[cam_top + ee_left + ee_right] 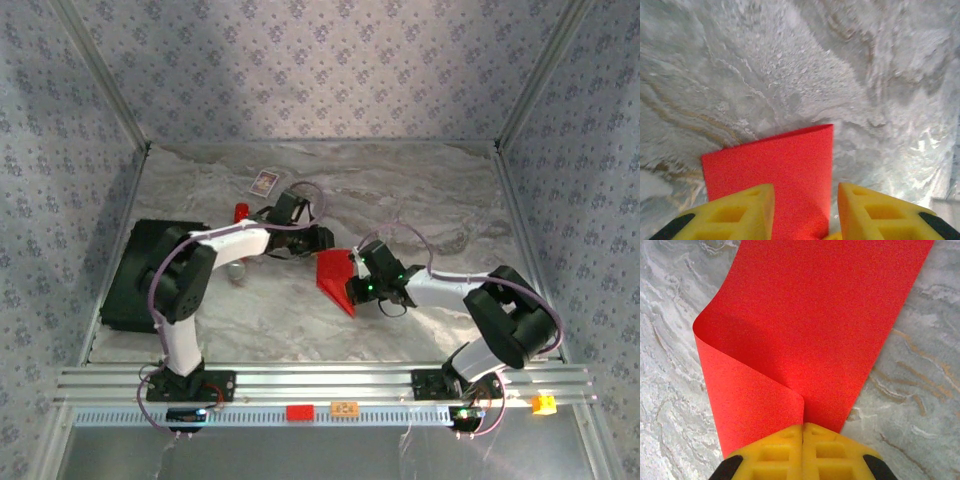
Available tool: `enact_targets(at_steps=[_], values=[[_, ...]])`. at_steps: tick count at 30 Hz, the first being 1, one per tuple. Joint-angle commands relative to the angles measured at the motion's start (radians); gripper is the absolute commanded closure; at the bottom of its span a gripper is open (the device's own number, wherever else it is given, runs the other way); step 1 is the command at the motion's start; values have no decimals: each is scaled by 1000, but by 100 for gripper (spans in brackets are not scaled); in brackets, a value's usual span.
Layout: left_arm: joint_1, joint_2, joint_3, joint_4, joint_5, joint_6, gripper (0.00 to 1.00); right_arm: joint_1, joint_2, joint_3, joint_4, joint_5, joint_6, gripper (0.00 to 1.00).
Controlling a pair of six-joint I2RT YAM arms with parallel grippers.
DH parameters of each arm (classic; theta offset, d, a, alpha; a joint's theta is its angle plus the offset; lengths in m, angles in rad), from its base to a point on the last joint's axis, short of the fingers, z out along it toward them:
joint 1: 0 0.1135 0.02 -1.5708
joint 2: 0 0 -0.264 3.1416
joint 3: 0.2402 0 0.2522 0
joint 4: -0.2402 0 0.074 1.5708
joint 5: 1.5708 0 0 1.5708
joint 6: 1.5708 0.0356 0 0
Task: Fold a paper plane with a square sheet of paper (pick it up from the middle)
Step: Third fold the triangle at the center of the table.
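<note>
In the top view, much of the thin bright red sheet of paper (333, 278) is covered by the right arm's dark wrist, so only a pointed wedge of it shows near the middle of the grey-white marbled tabletop (430, 200). The left arm's white forearm crosses a short red cylindrical stick (241, 211), leaving just its end visible. The print on a small card (263, 183) near the far wall is too small to read. A flat black mat (135, 270) lies at the left, one corner under the arm.

The right hand (802, 427) is cut off by the lower frame edge. Its yellow, ribbed foam fingers (775, 455) are pressed together with no gap, clamped on the sheet's near edge. The paper is matte and smooth. Its left side curls over in a soft rounded loop, not a sharp crease, and the far end runs out of frame.

The left hand (805, 189) has its yellow fingers (740, 212) standing apart, and a flat straight-edged part of the sheet reaches into the gap. Whether either finger touches the paper is unclear. The tabletop beyond is blurred.
</note>
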Motion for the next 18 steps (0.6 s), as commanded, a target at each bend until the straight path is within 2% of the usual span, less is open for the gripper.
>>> enact_targets(at_steps=[1, 8, 15, 18], values=[[2, -84, -64, 35, -17, -27, 69, -13, 36, 16, -34, 24, -5, 99], [-4, -132, -193, 178, 112, -132, 93, -27, 50, 23, -20, 23, 7, 99], [-50, -111, -301, 395, 171, -284, 99, -33, 50, 23, -17, 29, 19, 99], [-62, -96, -318, 428, 171, -314, 99, -35, 47, 21, -13, 26, 23, 99]])
